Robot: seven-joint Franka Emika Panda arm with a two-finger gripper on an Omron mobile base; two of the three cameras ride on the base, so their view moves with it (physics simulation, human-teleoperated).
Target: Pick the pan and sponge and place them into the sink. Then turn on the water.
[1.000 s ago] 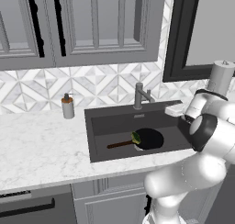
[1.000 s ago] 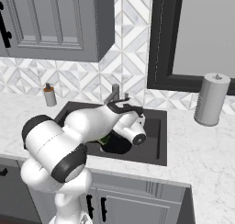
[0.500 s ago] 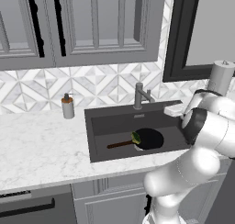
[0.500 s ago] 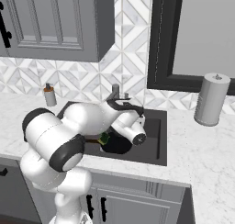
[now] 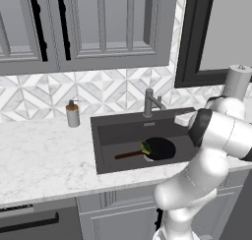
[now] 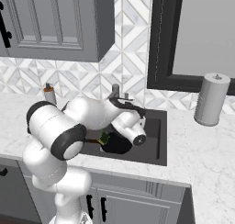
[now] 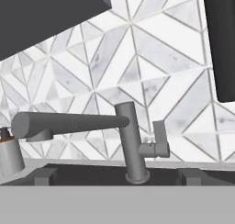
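Already the round black frying pan (image 5: pixel 158 148) with its thin brown handle lies in the dark-grey recessed sink (image 5: pixel 113 134), and the small yellow-green sponge (image 5: pixel 145 147) rests against the pan's rim. No water runs. The tool (image 6: pixel 136 112) hovers over the basin near the grey metal faucet (image 7: pixel 132 142), its jaws spread wide and holding nothing. What remains is probably the tap: bring one finger squarely against the small side lever (image 7: pixel 159 139), push steadily, and avoid knocking the long spout (image 7: pixel 69 123) aside.
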